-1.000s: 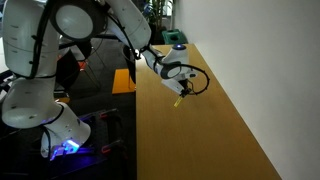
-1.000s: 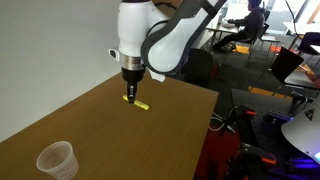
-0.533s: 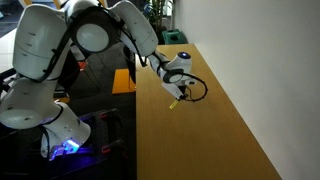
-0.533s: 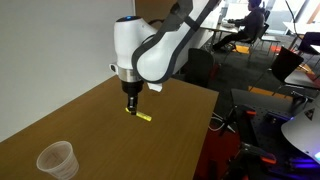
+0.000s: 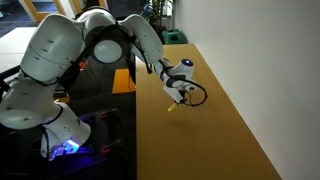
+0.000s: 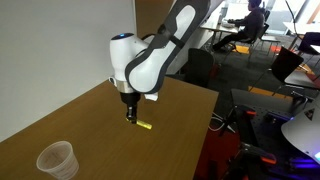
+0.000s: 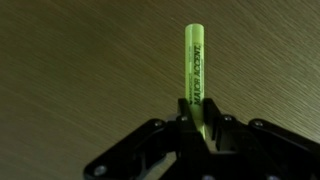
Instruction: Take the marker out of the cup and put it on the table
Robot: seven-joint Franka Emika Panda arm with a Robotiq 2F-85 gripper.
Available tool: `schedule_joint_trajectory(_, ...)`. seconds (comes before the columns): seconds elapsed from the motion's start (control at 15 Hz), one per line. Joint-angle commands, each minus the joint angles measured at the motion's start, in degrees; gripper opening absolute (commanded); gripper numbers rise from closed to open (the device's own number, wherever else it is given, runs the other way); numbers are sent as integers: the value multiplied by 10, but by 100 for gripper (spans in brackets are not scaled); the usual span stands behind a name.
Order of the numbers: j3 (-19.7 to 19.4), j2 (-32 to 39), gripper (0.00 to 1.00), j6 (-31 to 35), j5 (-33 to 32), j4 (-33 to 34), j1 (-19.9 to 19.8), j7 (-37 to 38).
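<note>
The yellow-green marker [image 7: 195, 65] is clamped between my gripper's fingers [image 7: 197, 118], and its free end sticks out over the light brown wooden table [image 7: 70, 70]. In both exterior views the gripper [image 6: 130, 116] [image 5: 178, 96] points down, with the marker [image 6: 144, 126] [image 5: 172, 107] lying nearly flat in the air above the tabletop well in from the table's edges. It does not touch the wood. The translucent whitish cup [image 6: 57, 160] stands upright and apart from the gripper, at the near end of the table [image 6: 100, 150].
The table edge [image 5: 136, 130] drops off beside the robot base [image 5: 62, 135], which has a blue light. Chairs, screens and a seated person [image 6: 250, 25] are beyond the table. Long bare wood [image 5: 215, 140] stretches from the gripper toward the camera.
The gripper has lowered with the marker still held in it, bringing the marker closer to the tabletop. The arm's upper links have come down. The cup has not moved.
</note>
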Motion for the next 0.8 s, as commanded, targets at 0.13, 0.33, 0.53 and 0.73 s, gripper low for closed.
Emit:
schedule_joint_trajectory(0.13,15,24,52,-42,17,44,-12,-21)
schedule_joint_trajectory(0.33,9,13,74,-53,12,40,-1,-6)
schedule_joint_trajectory(0.53,-2,-27,96,-57,1,11,21,18)
schedule_joint_trajectory(0.73,-12,-76,100,-47,-12,-25,50,44)
